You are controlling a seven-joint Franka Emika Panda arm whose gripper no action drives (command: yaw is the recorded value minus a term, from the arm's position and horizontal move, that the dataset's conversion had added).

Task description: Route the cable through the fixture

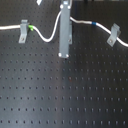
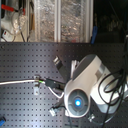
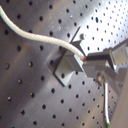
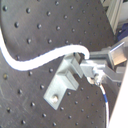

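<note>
The white cable (image 1: 47,39) runs across the far part of the black pegboard. Its green band (image 1: 31,28) lies beside the left fixture (image 1: 23,31) and its blue band (image 1: 92,23) lies before the right fixture (image 1: 114,35). My gripper (image 1: 64,22) stands between them, where the cable rises to it from both sides. In both wrist views the fingers (image 3: 100,57) are shut on the cable (image 3: 35,34) right beside a grey angle fixture (image 3: 67,64). The second wrist view shows the same grip (image 4: 86,56) with the cable (image 4: 35,61) touching the fixture's (image 4: 60,82) upper edge.
In the second exterior view the arm's white body (image 2: 85,85) covers the gripper. The cable (image 2: 17,82) comes in from the second exterior view's left, past a small fixture (image 2: 37,90). Two more fixtures (image 2: 58,62) (image 2: 52,112) stand nearby. Shelving (image 2: 60,20) lies behind the board.
</note>
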